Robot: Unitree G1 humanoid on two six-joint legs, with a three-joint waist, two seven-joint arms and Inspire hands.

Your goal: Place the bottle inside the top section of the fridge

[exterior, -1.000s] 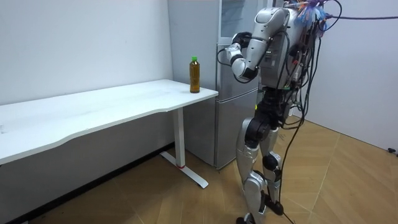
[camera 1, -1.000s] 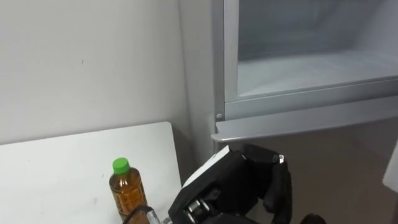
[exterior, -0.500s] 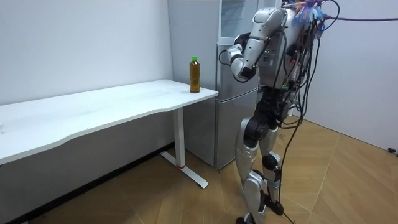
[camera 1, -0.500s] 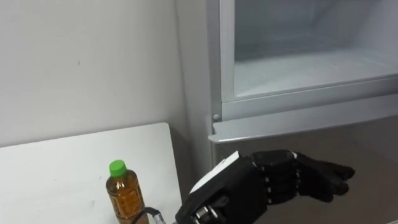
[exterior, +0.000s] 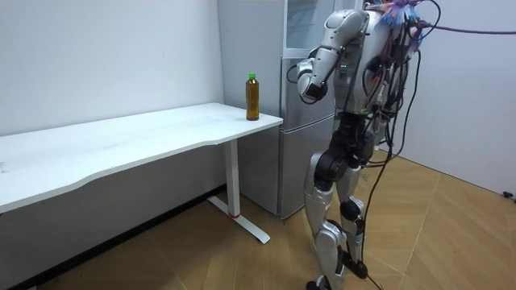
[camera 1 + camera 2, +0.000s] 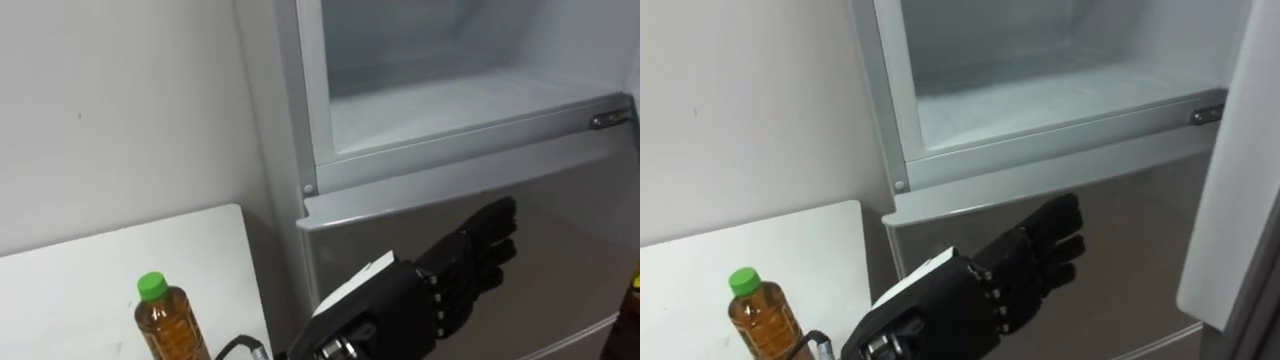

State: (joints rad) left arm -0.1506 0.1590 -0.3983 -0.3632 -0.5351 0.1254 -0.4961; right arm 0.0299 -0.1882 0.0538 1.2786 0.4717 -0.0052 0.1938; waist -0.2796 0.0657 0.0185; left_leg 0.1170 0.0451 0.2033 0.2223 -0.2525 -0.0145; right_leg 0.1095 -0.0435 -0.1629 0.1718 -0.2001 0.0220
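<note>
Left eye view, left hand [image 6: 425, 298] fingers straight, empty, bottle [image 6: 166, 326] apart

Both eye views look down from the robot's head, close in front of the tall silver fridge [image 6: 560, 220] and its open upper compartment, one set slightly beside the other. The room view stands a few metres off and takes in the whole robot. All three share the fridge front, the end of the white tabletop [image 6: 70, 285] and the green-capped amber bottle [image 6: 168, 325].

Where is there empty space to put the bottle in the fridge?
The upper fridge shelf is bare from its left wall to the open door. The table is bare left of the bottle. It is crowded before the lower fridge door, where the left hand reaches.
</note>
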